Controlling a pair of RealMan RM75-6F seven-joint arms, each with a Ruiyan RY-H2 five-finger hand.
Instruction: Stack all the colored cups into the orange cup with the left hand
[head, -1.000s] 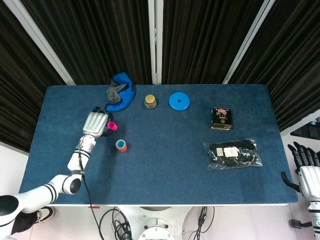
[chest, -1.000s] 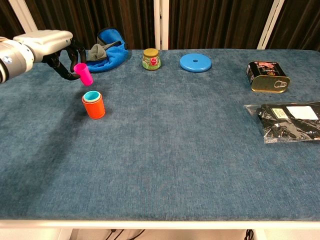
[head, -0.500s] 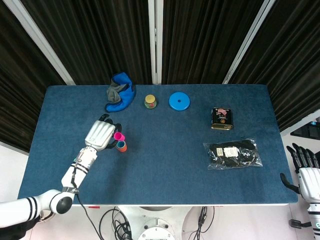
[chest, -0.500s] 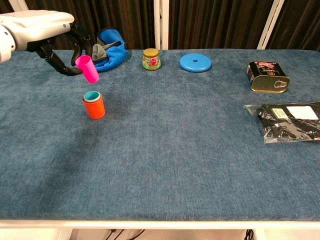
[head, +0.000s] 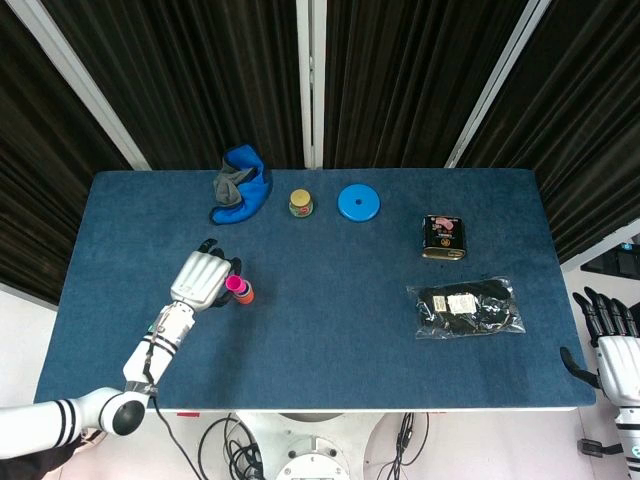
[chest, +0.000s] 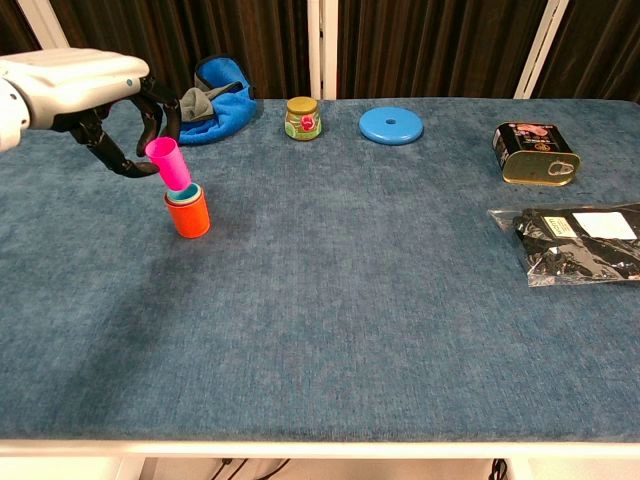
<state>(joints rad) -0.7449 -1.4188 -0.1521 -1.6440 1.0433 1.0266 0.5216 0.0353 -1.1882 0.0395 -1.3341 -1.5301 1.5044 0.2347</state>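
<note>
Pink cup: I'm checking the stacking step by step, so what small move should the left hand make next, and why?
Probably lower it straight down and let go: the left hand holds the pink cup with its base just entering the teal cup nested in the orange cup.

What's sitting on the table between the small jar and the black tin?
The blue disc lies between the small jar and the black tin, nearer the jar; the head view shows it best.

Table cover (chest: 350, 280): matt, napped blue cloth. Pink cup (chest: 168, 163), orange cup (chest: 188, 214): smooth plastic. Tin (chest: 538, 153): glossy metal. Bag (chest: 575, 243): shiny clear plastic. Left hand (chest: 85, 85): smooth silver-grey shell.
</note>
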